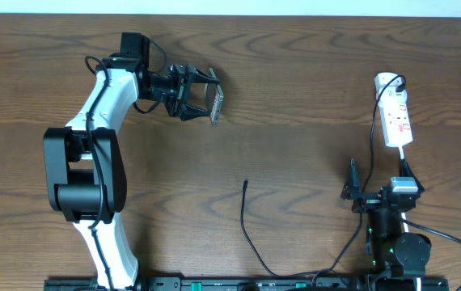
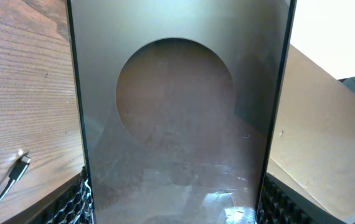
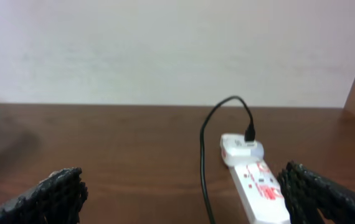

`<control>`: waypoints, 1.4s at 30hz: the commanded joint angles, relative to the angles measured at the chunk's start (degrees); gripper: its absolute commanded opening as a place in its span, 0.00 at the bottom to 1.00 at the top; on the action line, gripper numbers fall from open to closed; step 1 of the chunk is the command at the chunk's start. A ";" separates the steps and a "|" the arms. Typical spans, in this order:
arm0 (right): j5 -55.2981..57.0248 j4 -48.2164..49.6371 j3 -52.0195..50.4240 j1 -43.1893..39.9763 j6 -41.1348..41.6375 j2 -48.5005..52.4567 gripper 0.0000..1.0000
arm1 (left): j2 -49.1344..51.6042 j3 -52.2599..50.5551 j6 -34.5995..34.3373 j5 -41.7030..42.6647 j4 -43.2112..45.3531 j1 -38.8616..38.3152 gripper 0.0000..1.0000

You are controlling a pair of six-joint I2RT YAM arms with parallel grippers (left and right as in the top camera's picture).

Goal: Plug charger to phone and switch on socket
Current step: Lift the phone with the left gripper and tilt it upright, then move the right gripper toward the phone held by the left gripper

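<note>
My left gripper [image 1: 200, 94] is shut on the phone [image 1: 217, 103] and holds it on edge above the table's far left. In the left wrist view the phone [image 2: 177, 112], a brownish screen with a dark oval, fills the space between the two fingers [image 2: 71, 200]. The charger [image 1: 245, 212] is a thin black cable. Its plug tip [image 1: 246, 183] lies free mid-table, seen also as the tip [image 2: 22, 167] beside the phone. The white socket [image 1: 394, 109] lies at the right. My right gripper [image 1: 378, 184] is open just before the socket [image 3: 258, 186], touching nothing.
A black cable [image 3: 205, 168] runs from a white adapter [image 3: 240, 147] at the socket's far end back toward my right arm. Bare wooden table [image 1: 295, 97] lies between phone and socket. A pale wall [image 3: 165, 50] stands behind the table's far edge.
</note>
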 commanded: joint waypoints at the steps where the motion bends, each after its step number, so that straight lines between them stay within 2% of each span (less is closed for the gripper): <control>1: -1.38 1.88 -0.07 0.48 1.18 -0.33 0.99 | -2.56 0.02 -0.50 2.29 0.26 0.46 0.07; 6: -2.95 1.38 0.02 0.48 9.94 -0.31 0.99 | -2.56 0.02 -0.52 2.29 0.50 0.46 0.07; 9: -3.85 -2.40 1.46 0.48 13.75 0.17 0.99 | -2.56 0.02 -0.66 2.29 1.14 0.46 0.07; 14: -4.04 -10.88 7.78 0.48 14.32 5.20 0.99 | -2.56 0.02 -1.05 2.27 1.42 0.46 0.07; 22: -10.45 -16.28 23.08 0.48 14.34 26.18 0.99 | -2.56 0.02 -2.01 2.25 2.78 0.46 0.07; 33: -33.14 -29.18 48.02 0.50 21.49 61.00 0.99 | -2.56 0.02 -3.15 0.76 4.37 0.46 0.07; 37: -45.53 -30.10 52.41 0.52 24.00 70.44 0.99 | -2.56 0.02 -4.22 -1.62 5.55 0.46 0.07; 42: -48.76 -27.47 53.18 2.60 28.04 75.84 0.99 | -2.56 0.02 -6.64 -3.48 7.34 0.46 0.07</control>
